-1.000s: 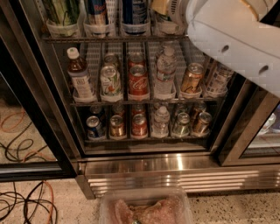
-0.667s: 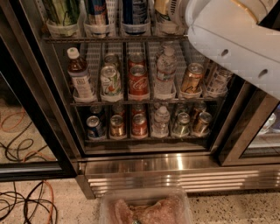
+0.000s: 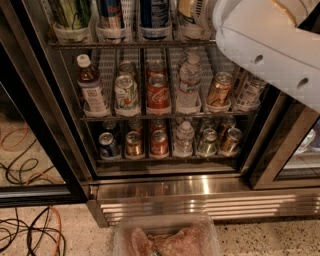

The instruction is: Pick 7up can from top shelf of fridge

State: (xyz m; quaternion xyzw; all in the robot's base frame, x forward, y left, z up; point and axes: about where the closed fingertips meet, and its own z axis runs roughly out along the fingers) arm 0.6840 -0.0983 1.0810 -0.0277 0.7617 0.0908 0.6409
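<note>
The fridge [image 3: 50,115] stands open before me, with a stainless-steel base [image 3: 200,192]. The top shelf [image 3: 130,44] runs along the upper edge of the camera view. Its clear cup holders hold a tall can with green leafy stripes [image 3: 72,12], a blue can [image 3: 111,12], a dark blue can [image 3: 153,12] and a yellowish can [image 3: 186,11]. I cannot see the 7up can; it is hidden or out of view. My white arm [image 3: 270,45] crosses the upper right and covers the shelf's right end. My gripper is out of view.
The middle rack holds a brown bottle [image 3: 91,85], a small white can [image 3: 126,92], a red cola can [image 3: 158,91], a water bottle [image 3: 189,80] and a gold can [image 3: 219,89]. A lower rack holds more cans. A clear tub [image 3: 167,237] and cables [image 3: 30,230] lie on the floor.
</note>
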